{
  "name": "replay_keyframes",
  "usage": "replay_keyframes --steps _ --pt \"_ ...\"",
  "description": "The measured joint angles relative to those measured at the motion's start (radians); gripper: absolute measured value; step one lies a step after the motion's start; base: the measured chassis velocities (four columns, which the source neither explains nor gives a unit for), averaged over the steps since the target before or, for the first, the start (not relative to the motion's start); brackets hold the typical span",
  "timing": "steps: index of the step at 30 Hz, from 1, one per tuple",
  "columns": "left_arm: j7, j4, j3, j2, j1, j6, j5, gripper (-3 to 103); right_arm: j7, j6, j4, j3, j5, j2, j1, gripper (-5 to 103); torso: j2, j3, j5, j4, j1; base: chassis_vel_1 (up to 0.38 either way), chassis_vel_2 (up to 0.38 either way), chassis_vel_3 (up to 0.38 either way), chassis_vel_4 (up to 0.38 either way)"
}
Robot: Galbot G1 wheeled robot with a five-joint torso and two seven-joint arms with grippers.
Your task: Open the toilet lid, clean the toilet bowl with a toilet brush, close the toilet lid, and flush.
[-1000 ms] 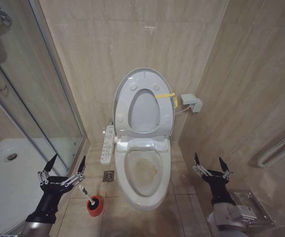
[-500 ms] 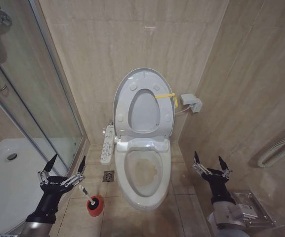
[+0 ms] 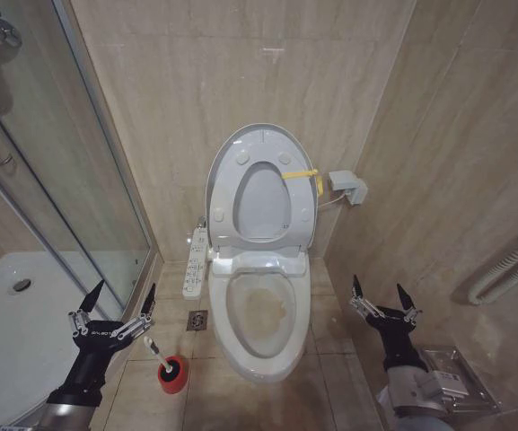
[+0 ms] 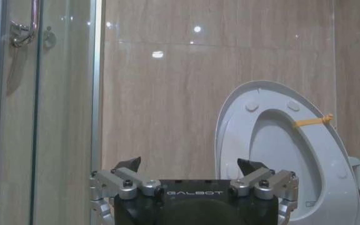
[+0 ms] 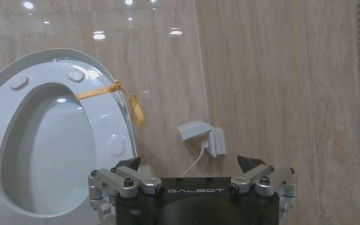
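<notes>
- Left gripper [image 3: 120, 297] is hovering low by the shower glass [image 3: 52, 171], fingers spread wide, gripping nothing.
- Right under it, the toilet brush [image 3: 155, 351] is sitting in its red holder [image 3: 173, 373] on the floor.
- Further toward the right gripper, the toilet bowl [image 3: 263, 319] is showing its stained inside, with the toilet lid [image 3: 263, 184] standing up against the wall along with the seat.
- Right gripper [image 3: 381, 295] is hanging on the far side of the bowl, also spread wide and empty.
</notes>
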Motion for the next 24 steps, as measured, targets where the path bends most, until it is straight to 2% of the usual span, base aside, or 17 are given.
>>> replay_keyframes --steps 24 --pt "0.000 0.000 0.000 0.000 0.000 0.000 0.000 100 0.000 -0.001 -0.001 0.000 0.000 -0.001 0.000 100 0.000 0.000 0.0000 0.0000 0.000 0.000 0.000 0.000 0.000"
